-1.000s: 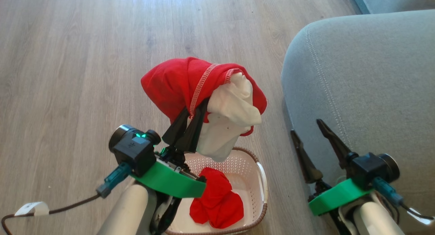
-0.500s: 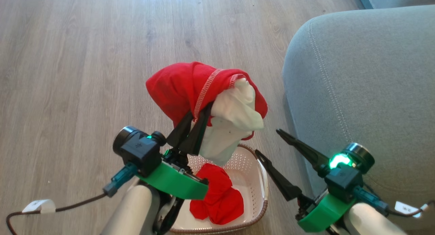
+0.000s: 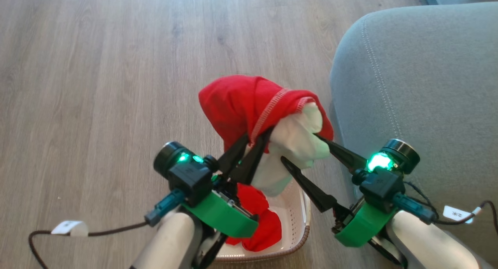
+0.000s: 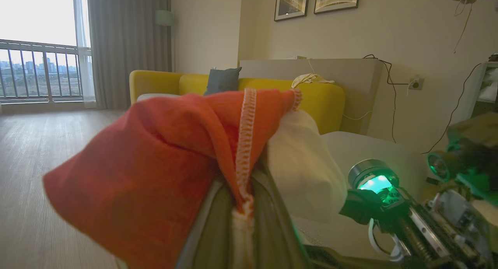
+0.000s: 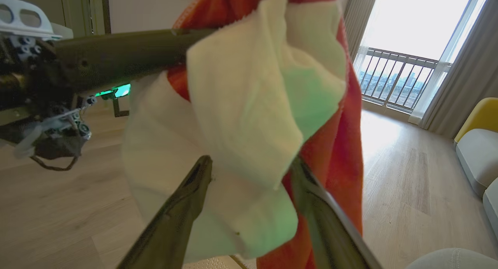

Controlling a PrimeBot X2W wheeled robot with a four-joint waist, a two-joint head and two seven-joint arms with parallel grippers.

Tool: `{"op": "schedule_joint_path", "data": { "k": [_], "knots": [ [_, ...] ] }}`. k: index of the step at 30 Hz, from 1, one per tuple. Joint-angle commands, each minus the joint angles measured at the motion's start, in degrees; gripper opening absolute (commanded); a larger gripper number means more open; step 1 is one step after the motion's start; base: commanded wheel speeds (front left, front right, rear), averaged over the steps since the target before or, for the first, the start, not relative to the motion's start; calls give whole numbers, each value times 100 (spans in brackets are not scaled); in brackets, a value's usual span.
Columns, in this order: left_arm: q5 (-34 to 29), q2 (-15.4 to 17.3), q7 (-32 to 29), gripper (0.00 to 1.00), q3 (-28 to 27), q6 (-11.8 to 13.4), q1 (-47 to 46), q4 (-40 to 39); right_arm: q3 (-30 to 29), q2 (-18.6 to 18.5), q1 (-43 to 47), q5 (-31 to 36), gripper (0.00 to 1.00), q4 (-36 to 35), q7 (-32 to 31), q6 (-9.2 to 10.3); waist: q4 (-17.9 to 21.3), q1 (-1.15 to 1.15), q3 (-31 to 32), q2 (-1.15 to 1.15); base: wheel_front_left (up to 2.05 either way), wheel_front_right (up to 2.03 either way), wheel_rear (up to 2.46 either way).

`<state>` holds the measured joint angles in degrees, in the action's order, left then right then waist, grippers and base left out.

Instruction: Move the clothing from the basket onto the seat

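1. Our left jaws stay clamped on the red-and-white garment [image 3: 241, 105], above the basket [image 3: 296, 206].
2. Our right jaws, apart, have swung in around its white fold.
3. We expect a handover toward the seat [image 3: 428, 86].

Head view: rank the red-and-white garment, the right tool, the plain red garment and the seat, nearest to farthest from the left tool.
1. The red-and-white garment: pinched in the left tool.
2. The right tool: just to the right, open around the garment's white part.
3. The plain red garment, below in the basket, and the seat, off to the right: too close to call.
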<state>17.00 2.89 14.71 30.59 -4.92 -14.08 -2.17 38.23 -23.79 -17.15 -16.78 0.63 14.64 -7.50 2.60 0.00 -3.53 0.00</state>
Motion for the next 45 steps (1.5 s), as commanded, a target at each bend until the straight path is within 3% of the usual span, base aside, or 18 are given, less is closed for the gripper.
{"op": "schedule_joint_path", "data": {
  "k": [1,21,22,23,33,34,35,37,38,39,45],
  "knots": [
    [-14,-2,29,0,-105,-20,-286,-205,65,-44,-195,57,100,-111,36,1,-24,0,-5,0,0,0,0],
    [194,-2,29,0,453,-111,-346,74,680,246,-787,92,100,524,36,1,-205,0,27,0,0,0,0],
    [195,-2,29,0,463,-113,-355,82,683,257,-791,88,33,537,36,1,-215,0,18,0,0,0,0],
    [198,-2,29,0,466,-111,-361,88,629,279,-795,115,0,523,36,1,-224,0,12,0,0,0,0],
    [240,-2,29,0,425,-86,-305,129,197,477,-598,259,0,264,36,1,-238,0,94,0,0,0,0],
    [257,-2,29,12,436,-98,-297,120,176,490,-571,271,0,258,36,1,-234,0,113,0,0,0,0],
    [253,-2,29,35,441,-108,-298,92,158,501,-550,290,0,242,36,1,-230,0,128,0,0,0,0],
    [246,-2,29,67,445,-120,-286,48,126,526,-510,347,0,184,36,1,-227,0,152,0,0,0,0],
    [233,-2,29,77,447,-127,-282,27,94,544,-485,377,0,154,36,1,-227,0,164,0,0,0,0],
    [245,-2,29,100,447,-137,-252,26,-2,588,-427,453,0,95,36,1,-230,0,186,0,0,0,0],
    [195,-2,29,100,378,-148,-217,-8,-255,713,-274,679,0,-23,36,1,-238,0,229,0,0,0,0]
  ]
}}
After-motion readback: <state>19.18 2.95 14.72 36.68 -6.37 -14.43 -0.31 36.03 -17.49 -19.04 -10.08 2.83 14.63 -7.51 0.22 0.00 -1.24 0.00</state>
